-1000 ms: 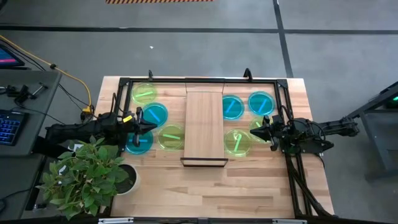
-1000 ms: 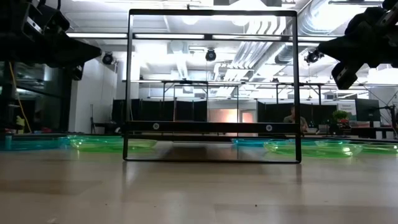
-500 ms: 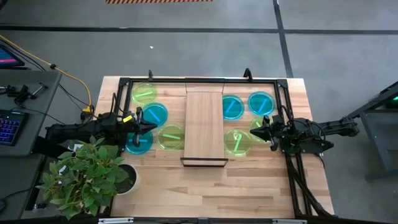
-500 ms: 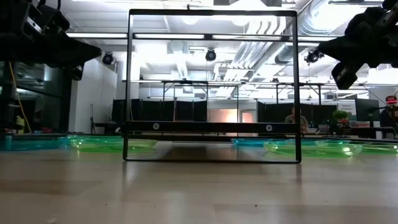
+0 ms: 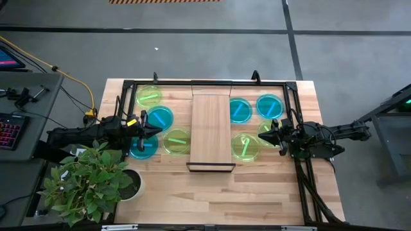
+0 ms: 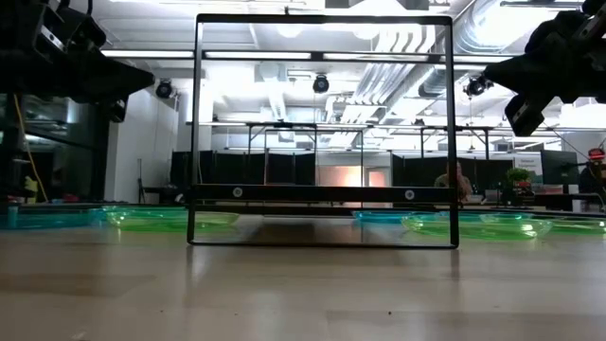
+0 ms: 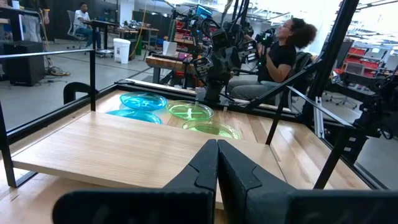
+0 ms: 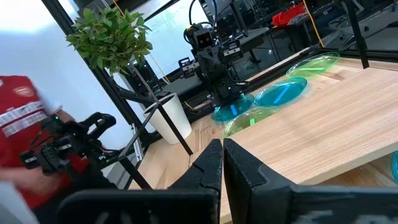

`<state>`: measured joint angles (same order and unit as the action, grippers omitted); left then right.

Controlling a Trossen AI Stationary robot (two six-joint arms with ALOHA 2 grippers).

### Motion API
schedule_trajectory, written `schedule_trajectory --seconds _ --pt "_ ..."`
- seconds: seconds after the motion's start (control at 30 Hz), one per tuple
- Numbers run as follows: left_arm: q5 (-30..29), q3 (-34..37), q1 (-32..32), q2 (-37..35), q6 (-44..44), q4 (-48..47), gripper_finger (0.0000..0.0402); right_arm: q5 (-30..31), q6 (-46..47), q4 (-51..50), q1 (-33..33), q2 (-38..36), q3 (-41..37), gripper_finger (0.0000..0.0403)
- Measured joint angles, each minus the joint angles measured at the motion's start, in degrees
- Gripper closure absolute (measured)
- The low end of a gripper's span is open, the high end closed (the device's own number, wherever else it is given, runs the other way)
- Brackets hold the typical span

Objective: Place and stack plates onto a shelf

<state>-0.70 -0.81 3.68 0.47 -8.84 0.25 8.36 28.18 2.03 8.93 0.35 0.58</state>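
Observation:
The shelf, a long light-wood board on a thin black frame, stands in the middle of the table with nothing on its top. To its left, two lime-green plates and two cyan-blue plates lie flat on the tabletop. To its right lie two blue plates and two green plates. My left gripper hangs shut above the left plates, pointing level at the shelf. My right gripper hangs shut above the right plates, facing it.
A potted plant stands at the table's near left corner, beside my left arm. A black rail frame runs around the table's far part. A person sits beyond the table's right side. A keyboard lies on a desk at the left.

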Motion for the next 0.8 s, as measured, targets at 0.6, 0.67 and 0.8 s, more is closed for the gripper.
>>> schedule_trajectory --seconds 0.6,0.67,0.8 --pt "0.0 0.0 0.0 0.0 0.0 0.0 0.0402 0.0 0.0 0.0 0.0 0.0 0.0 0.0402" --pt "0.0 0.0 0.0 0.0 0.0 0.1 0.0402 0.0 0.0 0.0 0.0 0.0 0.0 0.0402" --pt "-0.2 0.0 0.0 0.0 -0.3 1.8 0.0402 0.0 0.0 0.0 0.0 0.0 0.0 0.0402"
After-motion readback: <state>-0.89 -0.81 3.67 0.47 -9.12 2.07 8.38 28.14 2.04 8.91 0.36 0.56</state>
